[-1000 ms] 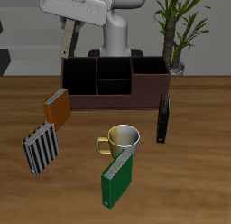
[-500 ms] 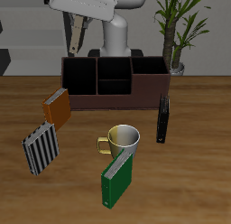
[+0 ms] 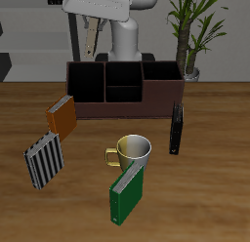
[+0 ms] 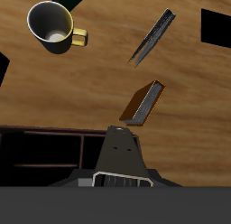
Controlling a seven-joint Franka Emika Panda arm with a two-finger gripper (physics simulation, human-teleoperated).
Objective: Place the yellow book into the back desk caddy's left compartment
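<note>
Your gripper (image 3: pixel 91 39) is hanging high above the back of the table, over the back desk caddy (image 3: pixel 124 87), and you're carrying nothing in it. From the exterior view the fingers (image 3: pixel 95 37) are pointing down and close together, but how wide the gap is I cannot tell; the wrist view is showing only a finger down to its tip.

Directly below you, the caddy is sitting as a long dark-brown box with black-lined sections, and the left compartment (image 3: pixel 87 82) is lying open-topped at the end, just under and slightly forward of your fingers.

The yellow book (image 3: pixel 62 115) is waiting lower down and nearer the table's front edge than your gripper, well apart from it. It's standing tilted on the wood just beside the caddy's front corner, at the same end as that compartment. In the wrist view you're looking down on it (image 4: pixel 143 102) just past the caddy's rim (image 4: pixel 54 130), with its pale page edge showing.

Farther toward the front edge, the grey striped book (image 3: pixel 43 159) is leaning near the yellow one. The mug (image 3: pixel 131 150) is standing toward the middle of the table, with the green book (image 3: pixel 127 194) propped against or just beside it. A black book (image 3: pixel 177 128) is standing upright near the caddy's other end, and a potted plant (image 3: pixel 189 36) is rising behind that end.
</note>
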